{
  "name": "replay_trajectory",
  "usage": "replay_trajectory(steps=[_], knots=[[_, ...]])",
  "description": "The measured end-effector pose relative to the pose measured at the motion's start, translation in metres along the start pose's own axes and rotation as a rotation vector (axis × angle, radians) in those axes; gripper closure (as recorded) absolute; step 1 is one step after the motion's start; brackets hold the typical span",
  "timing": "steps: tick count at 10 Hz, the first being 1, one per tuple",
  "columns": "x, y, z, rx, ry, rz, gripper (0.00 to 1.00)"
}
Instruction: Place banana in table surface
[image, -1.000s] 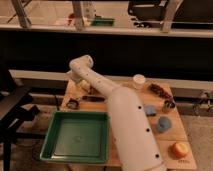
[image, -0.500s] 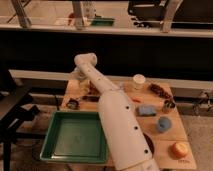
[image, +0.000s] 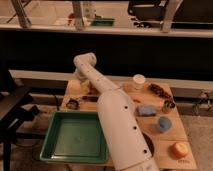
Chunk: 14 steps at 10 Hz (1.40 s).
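My white arm rises from the bottom centre to an elbow at the back left of the table surface (image: 150, 97), a light tan wooden top. From there the wrist turns down, and my gripper (image: 83, 88) hangs low over the table's far left corner, jaws wide. The banana seems to be in view; I can make out a pale yellow shape just below the gripper. I see nothing held between the jaws.
A green tray (image: 55, 142) fills the front left. A small dark item (image: 73, 103) lies left of the arm. To the right stand a white cup (image: 137, 81), a dark cluster (image: 160, 90), a can (image: 169, 106), two blue pieces (image: 146, 110), and an orange fruit (image: 179, 149).
The arm's lower part has swung a little to the left. The elbow and the gripper stay over the table's far left corner.
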<state>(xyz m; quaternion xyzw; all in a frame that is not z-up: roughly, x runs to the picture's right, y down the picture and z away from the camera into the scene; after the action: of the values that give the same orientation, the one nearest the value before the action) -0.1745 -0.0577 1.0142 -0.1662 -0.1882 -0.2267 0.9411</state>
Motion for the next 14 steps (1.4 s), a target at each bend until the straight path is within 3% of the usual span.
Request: replay_trajectory(steps=[8, 14], knots=[[-0.01, 0.007, 0.013, -0.021, 0.043, -0.036, 0.2], [0.009, 0.014, 0.016, -0.06, 0.112, -0.033, 0.2]])
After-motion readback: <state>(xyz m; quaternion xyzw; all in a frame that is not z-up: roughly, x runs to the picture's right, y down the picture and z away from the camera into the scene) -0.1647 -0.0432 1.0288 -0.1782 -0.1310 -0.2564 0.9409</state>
